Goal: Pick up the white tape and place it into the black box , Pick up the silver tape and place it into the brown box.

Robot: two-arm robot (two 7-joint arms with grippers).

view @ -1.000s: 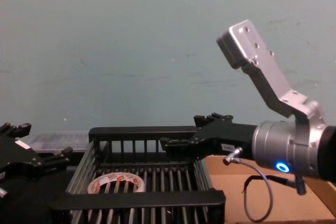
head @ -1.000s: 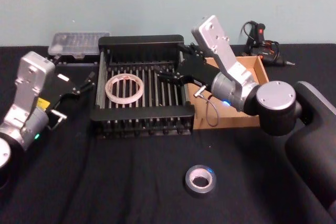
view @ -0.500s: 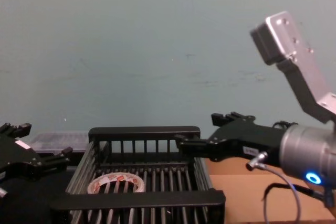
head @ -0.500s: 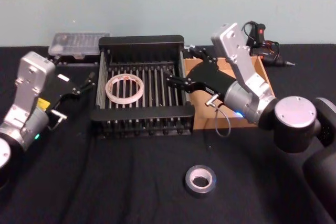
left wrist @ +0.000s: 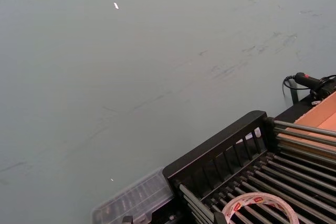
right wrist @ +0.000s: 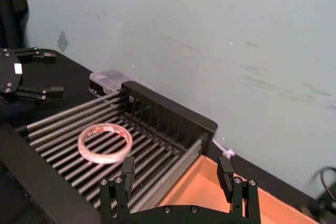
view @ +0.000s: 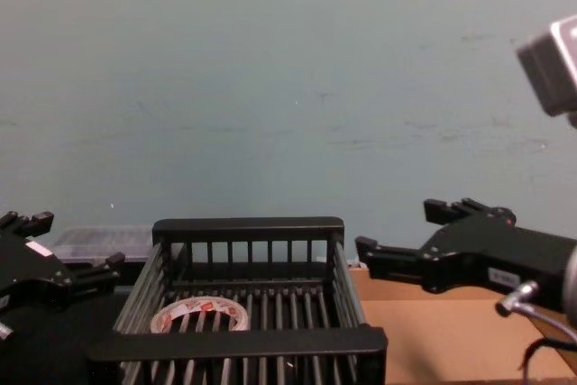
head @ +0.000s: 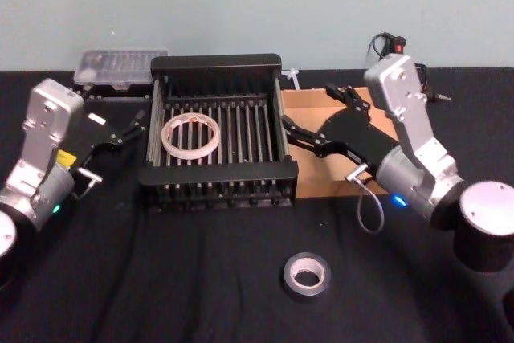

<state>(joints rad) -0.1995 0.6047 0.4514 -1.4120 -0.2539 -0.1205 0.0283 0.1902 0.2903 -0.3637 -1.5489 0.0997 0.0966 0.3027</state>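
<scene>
Your right gripper (head: 299, 136) hangs released over the brown box (head: 309, 102). White tape (head: 191, 133) lies in the black box (head: 217, 173); silver tape (head: 307, 275) sits on the near surface (head: 161, 279). Left gripper (head: 128, 128) rests released, left.

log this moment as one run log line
white tape: in black box | silver tape: on table | right claw: open, over brown box | left claw: open, left of black box

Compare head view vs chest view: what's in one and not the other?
Head view alone: the silver tape lying on the black table in front of the boxes, and the glue gun at the far right.

Chest view alone: nothing extra among the task's things.

Both: the white tape flat in the black box, the brown box beside it, the clear case behind, the open right gripper over the brown box, and the left gripper left of the crate.
</scene>
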